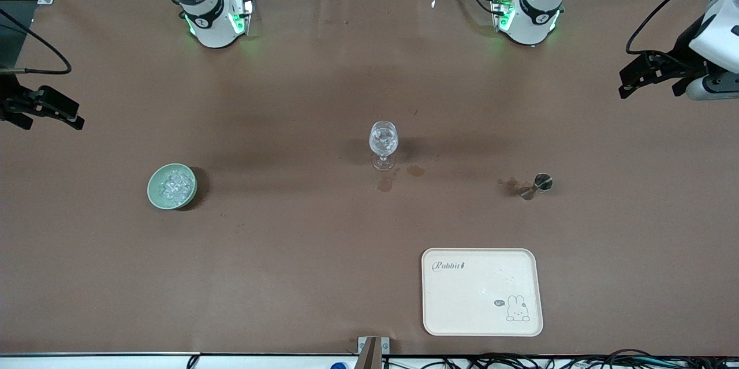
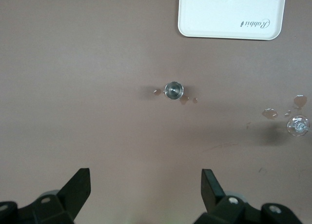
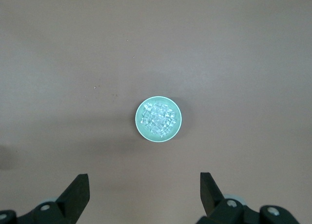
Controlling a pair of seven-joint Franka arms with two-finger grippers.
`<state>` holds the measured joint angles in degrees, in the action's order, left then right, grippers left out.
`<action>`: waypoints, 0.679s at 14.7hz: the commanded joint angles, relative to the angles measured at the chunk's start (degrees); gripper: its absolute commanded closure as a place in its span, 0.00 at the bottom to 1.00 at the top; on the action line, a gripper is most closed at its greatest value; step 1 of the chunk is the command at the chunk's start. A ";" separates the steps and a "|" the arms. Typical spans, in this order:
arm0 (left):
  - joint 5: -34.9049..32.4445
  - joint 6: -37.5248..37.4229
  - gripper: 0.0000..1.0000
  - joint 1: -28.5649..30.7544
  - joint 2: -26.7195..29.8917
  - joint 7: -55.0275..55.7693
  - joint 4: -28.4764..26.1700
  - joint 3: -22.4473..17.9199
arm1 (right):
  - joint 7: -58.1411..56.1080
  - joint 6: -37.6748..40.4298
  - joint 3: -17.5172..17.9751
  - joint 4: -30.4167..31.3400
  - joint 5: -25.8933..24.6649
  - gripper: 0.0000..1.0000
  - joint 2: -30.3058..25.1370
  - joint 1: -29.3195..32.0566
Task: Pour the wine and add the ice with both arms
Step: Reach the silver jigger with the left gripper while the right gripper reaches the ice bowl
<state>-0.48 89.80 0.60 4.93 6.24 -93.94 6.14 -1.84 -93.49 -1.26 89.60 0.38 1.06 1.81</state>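
A clear stemmed glass (image 1: 384,144) stands upright mid-table; it also shows in the left wrist view (image 2: 298,125). The ice (image 1: 172,184) is heaped in a pale green bowl (image 1: 153,190) toward the right arm's end, and shows in the right wrist view (image 3: 158,118). A small metal cup (image 1: 542,182) stands toward the left arm's end; it shows in the left wrist view (image 2: 174,91). My left gripper (image 1: 635,77) (image 2: 146,185) is open and empty, high over the table's left-arm end. My right gripper (image 1: 58,112) (image 3: 145,187) is open and empty, high over the right-arm end.
A cream tray (image 1: 482,323) (image 2: 231,31) with a rabbit print lies near the front edge, nearer the camera than the metal cup. Brown wet spots (image 1: 385,185) lie on the cloth by the glass's foot, and more (image 1: 511,184) beside the metal cup.
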 commanded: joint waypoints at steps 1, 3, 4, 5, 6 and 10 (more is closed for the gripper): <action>-2.32 -1.38 0.00 0.11 -0.36 0.61 1.48 0.36 | 0.08 -0.03 0.12 -0.12 0.85 0.00 0.09 0.21; -2.15 -1.29 0.00 0.02 -0.54 0.79 1.66 0.36 | -0.01 -0.03 0.12 -0.12 0.85 0.00 0.09 0.12; -2.24 -1.38 0.00 0.19 -1.41 0.00 2.35 0.27 | -0.09 -0.11 0.12 -0.04 0.85 0.00 0.09 0.12; -2.24 -1.29 0.00 0.37 -2.98 -0.26 3.67 0.01 | -0.10 -0.29 0.12 0.05 0.85 0.00 0.26 0.12; -2.33 -1.38 0.00 0.54 -5.26 -0.61 5.51 -0.34 | -0.10 -0.90 0.12 0.05 0.85 0.00 0.70 0.04; -3.38 -0.59 0.00 2.20 -8.35 -1.75 6.40 -1.13 | -0.18 -4.42 0.12 1.63 0.76 0.00 2.63 0.21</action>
<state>-2.66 89.82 1.34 -1.16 5.79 -90.05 4.98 -1.84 -96.18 -1.24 90.01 0.38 2.81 1.79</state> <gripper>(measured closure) 0.000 0.000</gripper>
